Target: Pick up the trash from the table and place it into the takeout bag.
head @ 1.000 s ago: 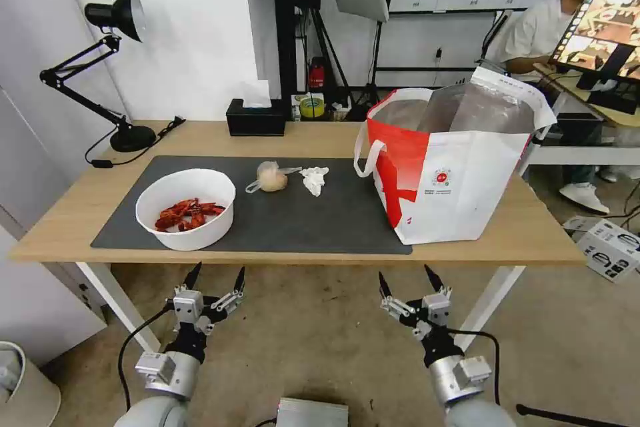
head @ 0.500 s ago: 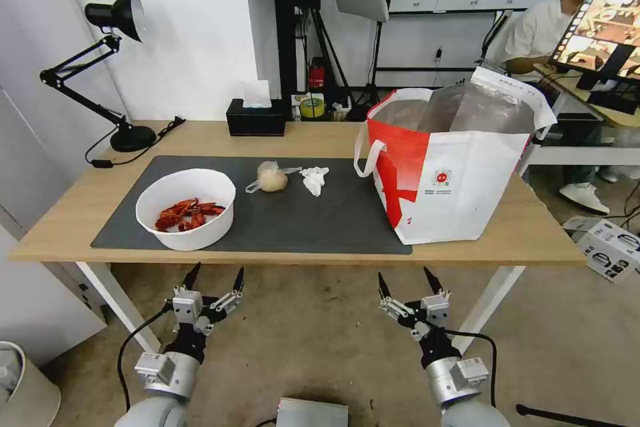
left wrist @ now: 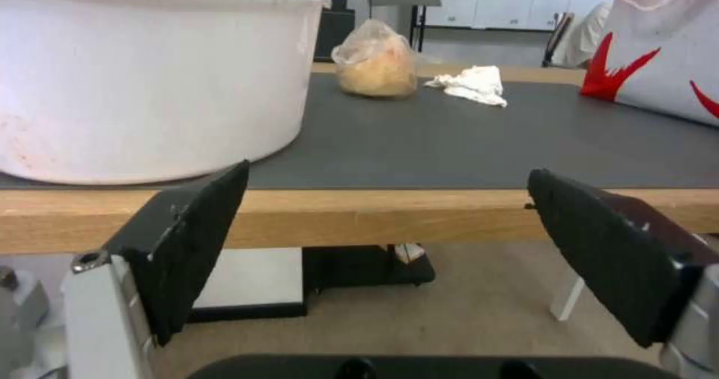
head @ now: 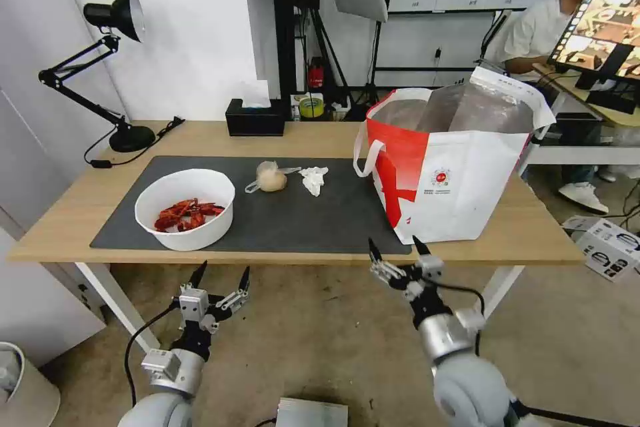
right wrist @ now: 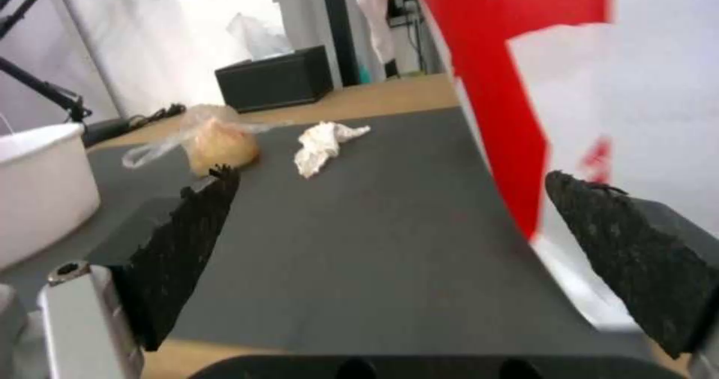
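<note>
While the left gripper (head: pixel 221 273) waited spread below the table (head: pixel 320 137) edge near the bowl (head: pixel 185 208), the right gripper (head: pixel 395 251) hung spread and empty at the mat's (head: pixel 320 217) front edge, nearer the tissue (head: pixel 313 179) and knotted bag (head: pixel 270 177), which lay ahead and leftward. Beside it stood the takeout bag (head: pixel 453 173), mouth open. A lamp (head: pixel 113 13) and tissue box (head: pixel 255 120) stood behind.

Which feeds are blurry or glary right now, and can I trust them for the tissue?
Right wrist view: the takeout bag is smeared and soft close up; the crumpled tissue reads fairly clearly.
Left wrist view: steadier; the tissue and knotted bag are soft but readable.
Head view: sharp and evenly lit, with glare on the bag's foil lining and wide-angle bending at the edges.
</note>
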You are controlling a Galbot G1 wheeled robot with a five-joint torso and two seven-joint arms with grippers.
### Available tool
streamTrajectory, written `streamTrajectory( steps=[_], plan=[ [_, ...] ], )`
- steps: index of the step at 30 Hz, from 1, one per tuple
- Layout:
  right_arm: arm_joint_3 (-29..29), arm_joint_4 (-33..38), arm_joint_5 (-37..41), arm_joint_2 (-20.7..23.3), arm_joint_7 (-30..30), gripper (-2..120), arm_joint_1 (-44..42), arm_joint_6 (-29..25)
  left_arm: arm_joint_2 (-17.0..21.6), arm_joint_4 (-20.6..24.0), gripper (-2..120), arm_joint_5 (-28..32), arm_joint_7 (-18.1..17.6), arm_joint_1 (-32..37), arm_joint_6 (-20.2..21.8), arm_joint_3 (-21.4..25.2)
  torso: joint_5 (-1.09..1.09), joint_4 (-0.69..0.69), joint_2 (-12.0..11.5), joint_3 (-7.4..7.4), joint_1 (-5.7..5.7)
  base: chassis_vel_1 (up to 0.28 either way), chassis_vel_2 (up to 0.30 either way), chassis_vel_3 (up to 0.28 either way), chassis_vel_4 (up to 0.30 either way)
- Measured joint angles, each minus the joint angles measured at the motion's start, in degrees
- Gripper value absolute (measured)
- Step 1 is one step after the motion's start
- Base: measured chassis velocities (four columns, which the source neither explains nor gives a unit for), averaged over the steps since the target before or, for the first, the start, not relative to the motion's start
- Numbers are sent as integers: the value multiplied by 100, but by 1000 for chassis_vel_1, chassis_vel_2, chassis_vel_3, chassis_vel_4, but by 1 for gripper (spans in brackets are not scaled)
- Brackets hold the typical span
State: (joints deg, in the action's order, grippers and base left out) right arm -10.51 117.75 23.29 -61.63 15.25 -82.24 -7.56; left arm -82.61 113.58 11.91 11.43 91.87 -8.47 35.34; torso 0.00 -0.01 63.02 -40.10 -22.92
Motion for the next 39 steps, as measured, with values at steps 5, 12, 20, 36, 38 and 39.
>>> streamTrajectory(
  steps=[5, 12, 20, 36, 38, 39],
  plan=[
    [582, -213, 1237, 177, 372, 100, 1366, 924, -3, -45, 100, -22, -1, -6, 7, -42, 0, 0, 0, -1, 0, 0, 0, 0, 0],
    [1634, -1164, 2000, -55, 960, 100, 3196, 1314, -21, -54, 100, -28, -1, -7, 15, 21, -1, 1, 0, -1, 0, 0, 0, 0, 0],
    [2358, -2183, 2154, -423, 1346, 100, 4328, 1351, -11, -44, 100, -27, -1, 10, 15, 77, -1, 1, 0, -1, -1, 0, 0, 0, 0],
    [3310, -4478, 2448, -1311, 1477, 99, 6031, 1277, -36, -50, 100, 5, 1, -12, -17, 137, -1, 1, 0, -1, -1, 0, 0, 0, 0],
    [3357, -4603, 2449, -1376, 1473, 99, 6091, 1272, -36, -49, 100, 6, 1, -8, -29, 146, -1, 1, 0, -1, -1, 0, 0, 0, 0],
    [3357, -4603, 2449, -1376, 1473, 99, 6091, 1272, -36, -49, 100, 6, 1, -8, -29, 146, -1, 1, 0, -1, -1, 0, 0, 0, 0]
  ],
)
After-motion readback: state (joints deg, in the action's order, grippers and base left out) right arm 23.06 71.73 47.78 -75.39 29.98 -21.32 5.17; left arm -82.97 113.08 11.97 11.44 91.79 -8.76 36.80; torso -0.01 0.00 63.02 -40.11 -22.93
